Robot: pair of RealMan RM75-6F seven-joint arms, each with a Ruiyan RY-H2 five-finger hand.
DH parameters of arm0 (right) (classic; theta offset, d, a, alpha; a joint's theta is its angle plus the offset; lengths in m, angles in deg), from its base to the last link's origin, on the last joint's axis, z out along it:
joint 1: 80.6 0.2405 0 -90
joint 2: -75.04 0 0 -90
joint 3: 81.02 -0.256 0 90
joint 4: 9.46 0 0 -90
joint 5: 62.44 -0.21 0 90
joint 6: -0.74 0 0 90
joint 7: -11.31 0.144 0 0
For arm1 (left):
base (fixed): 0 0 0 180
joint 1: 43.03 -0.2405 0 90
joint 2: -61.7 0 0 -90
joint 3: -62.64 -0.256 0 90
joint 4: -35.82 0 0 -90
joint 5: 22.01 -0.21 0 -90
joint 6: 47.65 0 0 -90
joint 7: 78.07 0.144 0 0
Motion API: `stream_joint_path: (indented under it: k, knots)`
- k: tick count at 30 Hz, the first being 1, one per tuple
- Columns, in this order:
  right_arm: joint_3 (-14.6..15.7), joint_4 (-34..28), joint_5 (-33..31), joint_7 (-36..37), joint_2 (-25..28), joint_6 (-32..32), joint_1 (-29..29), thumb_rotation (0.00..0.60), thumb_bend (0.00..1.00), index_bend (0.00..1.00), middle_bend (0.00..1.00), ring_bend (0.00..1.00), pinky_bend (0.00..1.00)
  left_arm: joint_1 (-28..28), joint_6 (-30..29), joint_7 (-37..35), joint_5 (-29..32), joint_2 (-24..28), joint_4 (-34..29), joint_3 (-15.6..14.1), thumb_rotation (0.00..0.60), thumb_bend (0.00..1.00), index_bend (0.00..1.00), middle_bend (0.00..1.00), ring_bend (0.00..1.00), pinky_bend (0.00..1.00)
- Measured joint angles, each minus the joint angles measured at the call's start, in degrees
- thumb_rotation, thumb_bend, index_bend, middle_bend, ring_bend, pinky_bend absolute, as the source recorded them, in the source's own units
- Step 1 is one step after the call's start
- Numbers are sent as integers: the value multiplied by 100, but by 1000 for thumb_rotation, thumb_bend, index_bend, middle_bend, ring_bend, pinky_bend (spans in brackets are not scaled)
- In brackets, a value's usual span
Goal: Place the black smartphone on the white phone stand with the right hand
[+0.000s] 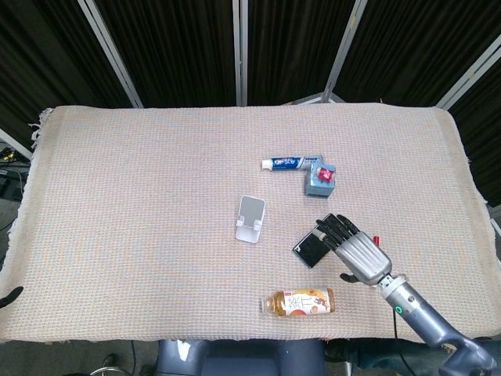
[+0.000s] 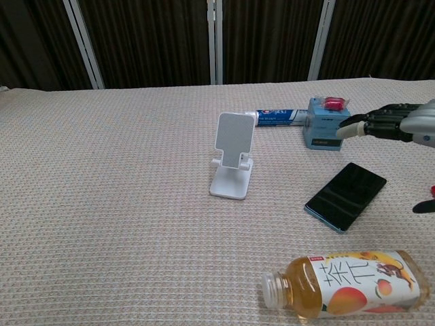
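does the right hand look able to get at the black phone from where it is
Probably yes. The right hand hangs open just above the black smartphone, which lies flat on the cloth with nothing on it; the bottle and blue box sit clear.

The black smartphone [image 2: 346, 195] lies flat, screen up, right of the upright white phone stand [image 2: 232, 154].
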Motion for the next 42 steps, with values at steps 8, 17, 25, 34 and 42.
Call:
stream_joint_path:
  k: [8,17,25,34,42]
  knots:
    - [291,1484,972,352,-572,-397,928,600,0,139,103,36,77,138,286,380,367,-138,-57,95,600,0,0,0,0,0]
    - [617,2672,1411,784,-1250,-334,1386,600,0,175,148,84,108,191,385,580,590,-235,-23,159,600,0,0,0,0,0]
    - [917,3619,1595,1154,-1725,-112,1607,600,0,188,167,108,130,241,485,671,737,-290,21,198,600,0,0,0,0,0]
    - [1151,4355,1652,1501,-2082,227,1720,600,111,430,466,405,239,305,602,793,868,-362,66,222,600,0,0,0,0,0]
    - [1274,4881,1735,1727,-2292,977,1703,600,152,518,555,502,281,336,657,823,916,-390,77,229,600,0,0,0,0,0]
